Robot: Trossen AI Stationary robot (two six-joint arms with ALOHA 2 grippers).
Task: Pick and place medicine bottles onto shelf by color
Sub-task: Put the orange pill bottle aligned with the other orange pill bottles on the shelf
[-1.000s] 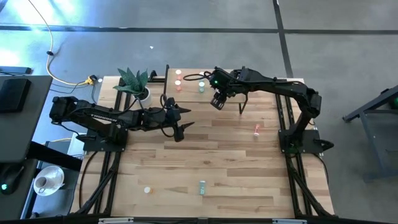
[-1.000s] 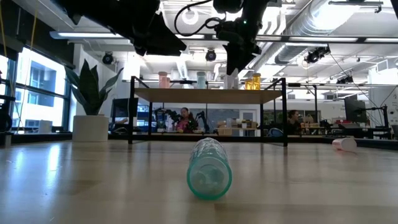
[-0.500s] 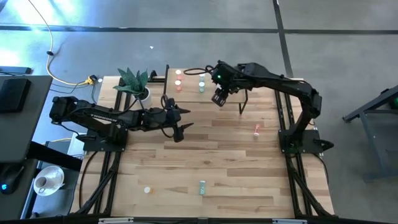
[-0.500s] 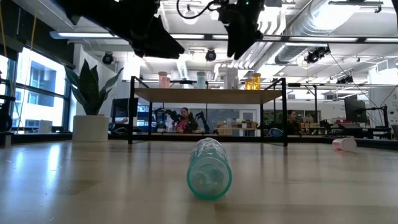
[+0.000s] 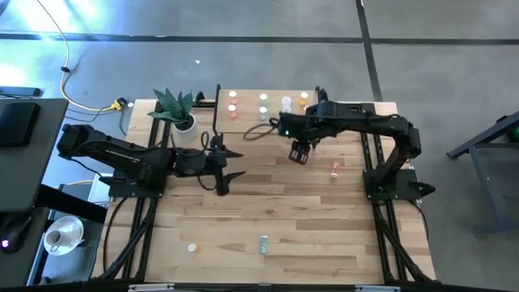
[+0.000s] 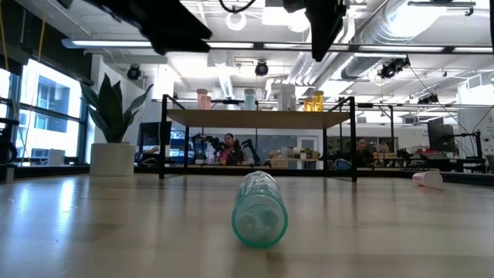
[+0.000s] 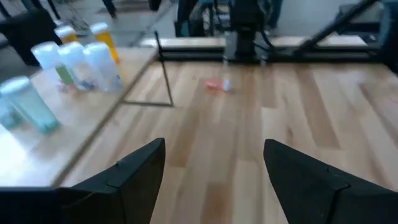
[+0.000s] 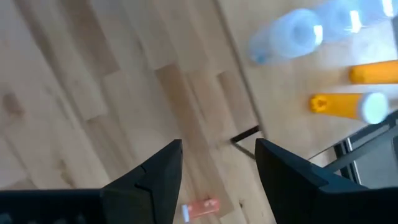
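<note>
Right gripper (image 5: 301, 154) jaws open, empty, off the shelf (image 5: 247, 104) where bottles stand sorted (by colour, seemingly). Pink bottle (image 5: 334, 169) lies near it on bench, probably next. Left gripper (image 5: 225, 169) open, moving mid-bench.

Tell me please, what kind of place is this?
Probably a robotics lab in an open office: exposed silver ceiling ducts, seated people at desks behind, and two dark robot arms on a striped wooden table.

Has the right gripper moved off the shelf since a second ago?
Yes. In the high view the right gripper has pulled back from over the shelf toward the table's middle, nearer the fallen pink bottle.
</note>
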